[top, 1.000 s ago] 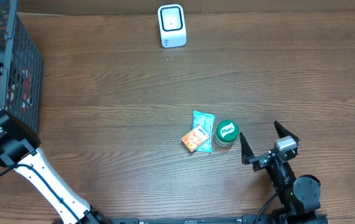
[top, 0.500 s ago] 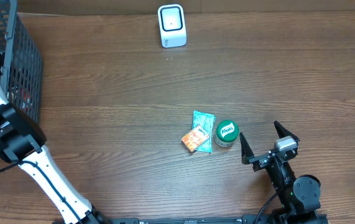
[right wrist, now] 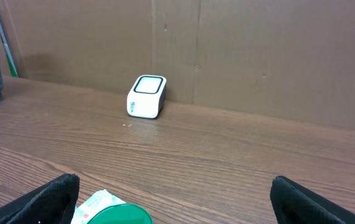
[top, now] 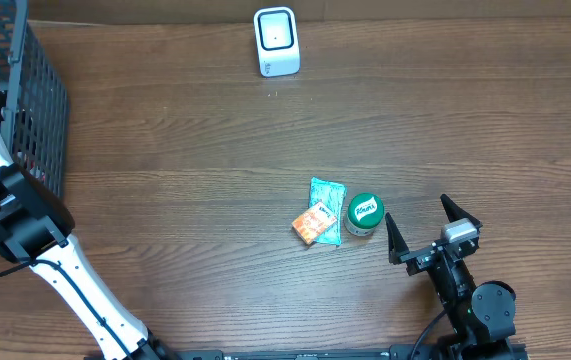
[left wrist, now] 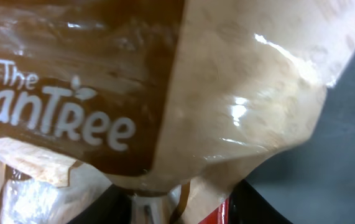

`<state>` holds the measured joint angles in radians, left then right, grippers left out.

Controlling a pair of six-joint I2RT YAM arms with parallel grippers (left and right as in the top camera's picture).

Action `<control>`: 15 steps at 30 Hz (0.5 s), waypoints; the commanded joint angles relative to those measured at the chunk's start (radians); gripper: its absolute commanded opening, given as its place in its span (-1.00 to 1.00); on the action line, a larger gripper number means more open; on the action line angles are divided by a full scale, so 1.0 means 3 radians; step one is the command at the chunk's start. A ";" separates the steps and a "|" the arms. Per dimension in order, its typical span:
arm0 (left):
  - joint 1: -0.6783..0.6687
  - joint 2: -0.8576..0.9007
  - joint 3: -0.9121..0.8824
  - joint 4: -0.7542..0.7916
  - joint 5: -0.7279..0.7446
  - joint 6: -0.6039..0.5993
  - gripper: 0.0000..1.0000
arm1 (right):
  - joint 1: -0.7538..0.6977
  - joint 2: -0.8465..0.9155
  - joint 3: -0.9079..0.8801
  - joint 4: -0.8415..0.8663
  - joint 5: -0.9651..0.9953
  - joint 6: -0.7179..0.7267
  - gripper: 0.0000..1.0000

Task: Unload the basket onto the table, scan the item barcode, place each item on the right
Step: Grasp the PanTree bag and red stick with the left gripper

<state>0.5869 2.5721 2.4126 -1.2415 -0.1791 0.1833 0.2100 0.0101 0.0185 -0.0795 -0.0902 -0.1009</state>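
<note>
Note left arm (top: 10, 215) rising from lower left of overhead frame, bent at black joint, white forearm leaning into wire basket (top: 40, 95) at upper left. Left gripper is partly closed, but cannot tell whether it is still closing. Find left wrist view filled almost edge to edge by glossy bag (left wrist: 227, 112): brown panel at left with white lettering "The PanTree", tan panel at right, bright glare on the film, very close to the lens. Dark shapes and a red patch along lower edge, not identifiable. Bag hidden from overhead; location judged inside basket from arm position only. Note right arm (top: 485, 310) low at lower right, right gripper (top: 417, 210) pointing up-frame, jaws spread wide, holding and touching nothing. See green-lidded jar (top: 363, 213) just beside its frame-left finger, with teal pouch (top: 327, 205) and orange packet (top: 314, 222) touching one another left of the jar. See white scanner (top: 276, 41) upright at top centre, well apart from all.
</note>
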 commanded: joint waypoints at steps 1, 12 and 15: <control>0.0061 0.0178 -0.0144 -0.0047 -0.0009 -0.0025 -0.09 | 0.0009 -0.0020 -0.0034 0.0011 -0.0013 0.0011 1.00; 0.0104 0.0165 -0.0385 0.0027 0.0312 -0.0018 -0.92 | 0.0009 -0.0020 -0.0034 0.0011 -0.0013 0.0011 1.00; 0.0103 0.0098 -0.0240 -0.0039 0.0584 -0.0013 -0.92 | 0.0009 -0.0020 -0.0034 0.0011 -0.0013 0.0011 1.00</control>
<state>0.6102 2.5488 2.3600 -1.2224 -0.1310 0.1795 0.2100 0.0101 0.0185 -0.0795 -0.0902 -0.1013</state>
